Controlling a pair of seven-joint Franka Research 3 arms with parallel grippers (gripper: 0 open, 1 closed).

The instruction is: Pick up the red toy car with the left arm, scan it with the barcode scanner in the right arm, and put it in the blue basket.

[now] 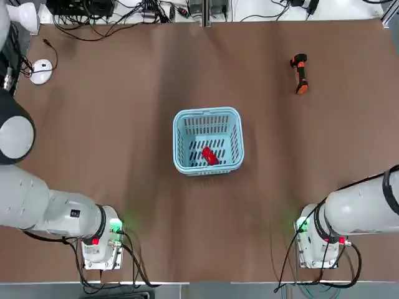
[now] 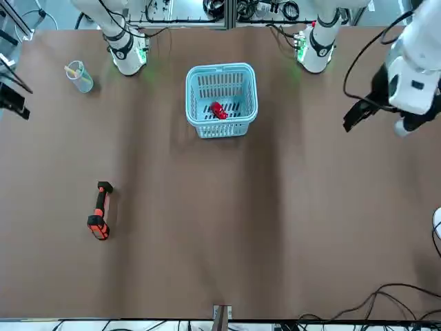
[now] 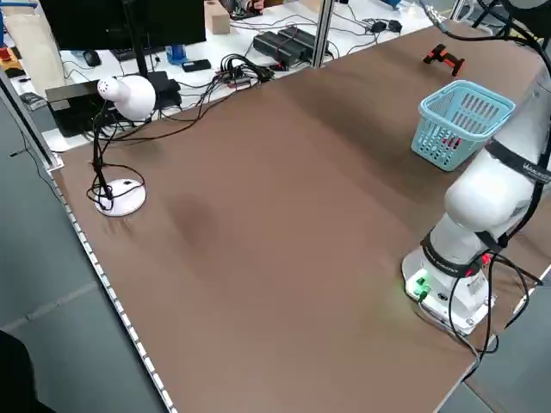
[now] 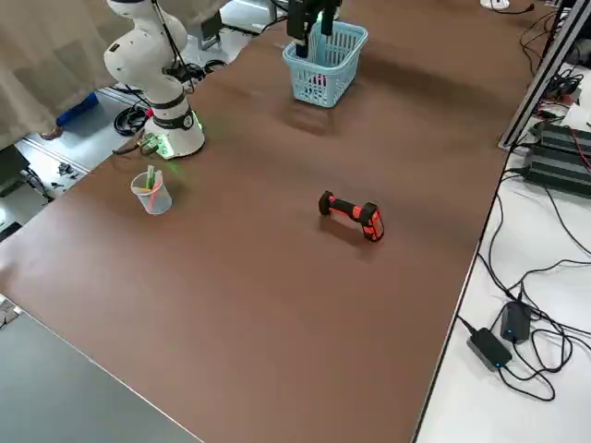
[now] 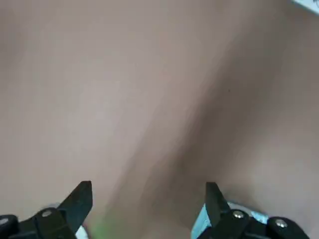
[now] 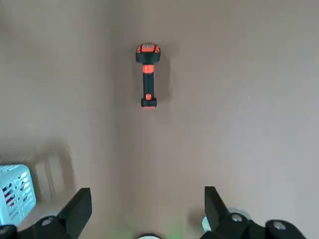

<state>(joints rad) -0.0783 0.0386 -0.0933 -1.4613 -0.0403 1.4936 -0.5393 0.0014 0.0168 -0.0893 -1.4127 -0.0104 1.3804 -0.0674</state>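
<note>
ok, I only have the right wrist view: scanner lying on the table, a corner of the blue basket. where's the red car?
Observer: The red toy car lies inside the blue basket, on its floor.
Operator: left claw holding anything?
Observer: No. The left claw is open, with nothing between its fingers.
Operator: anything else on the table on my side?
Observer: A clear cup stands on the table close to the right arm's base.
</note>
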